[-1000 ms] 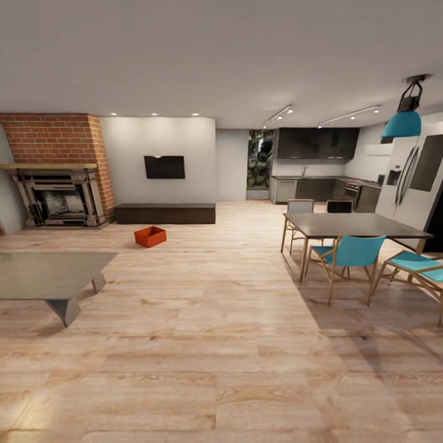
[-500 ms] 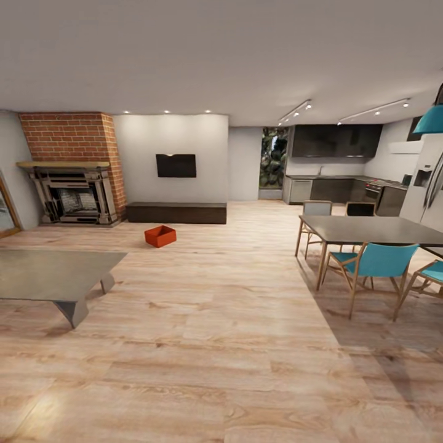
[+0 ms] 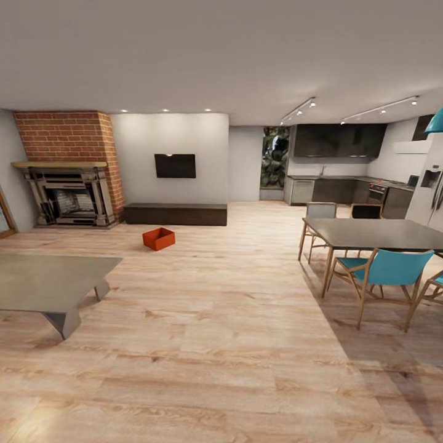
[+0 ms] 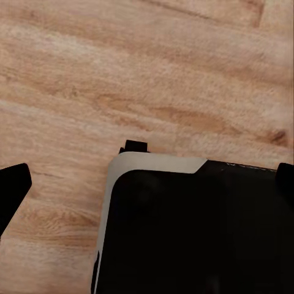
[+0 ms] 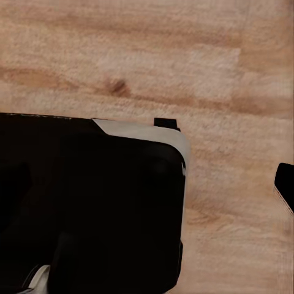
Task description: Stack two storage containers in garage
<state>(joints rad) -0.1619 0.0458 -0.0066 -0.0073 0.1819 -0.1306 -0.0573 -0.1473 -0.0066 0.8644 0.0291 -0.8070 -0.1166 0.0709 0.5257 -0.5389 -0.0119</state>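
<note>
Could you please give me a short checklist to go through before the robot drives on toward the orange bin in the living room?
1. Target in sight: ok. One storage container sits on the wood plank floor in front of the long dark cabinet.
2. Second container located: not ok; just one appears in the head view.
3. Path to the container: ok, as far as can be judged. Bare floor runs between the low grey table and the dining table.
4. Container upright and open side up: ok.
5. Grippers ready: ok. The wrist views show the fingers wide apart, with dark robot parts and floor between them.
6. Hands free of load: ok; nothing orange appears near either wrist.
</note>
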